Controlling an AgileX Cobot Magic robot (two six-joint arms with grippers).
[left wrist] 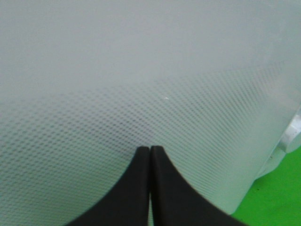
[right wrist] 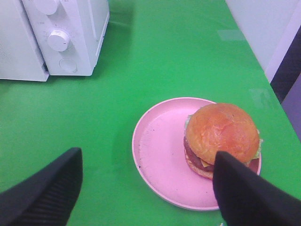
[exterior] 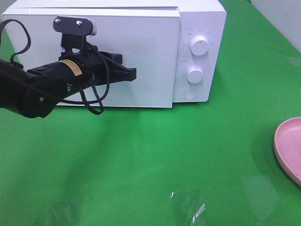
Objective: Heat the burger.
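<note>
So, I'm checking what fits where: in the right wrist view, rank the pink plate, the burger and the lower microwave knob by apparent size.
1. pink plate, largest.
2. burger, smaller than the plate.
3. lower microwave knob, smallest, though it sits farther from the camera, so its true size is unsure.

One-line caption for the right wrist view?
Open right gripper above the burger on its pink plate, microwave behind.

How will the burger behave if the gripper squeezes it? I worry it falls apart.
The burger is stacked layers under a glossy domed bun, so it likely squashes and may shear apart. The shiny bun could slip between fingers. It sits off-centre on the pink plate, so pushing may slide it off.
</note>
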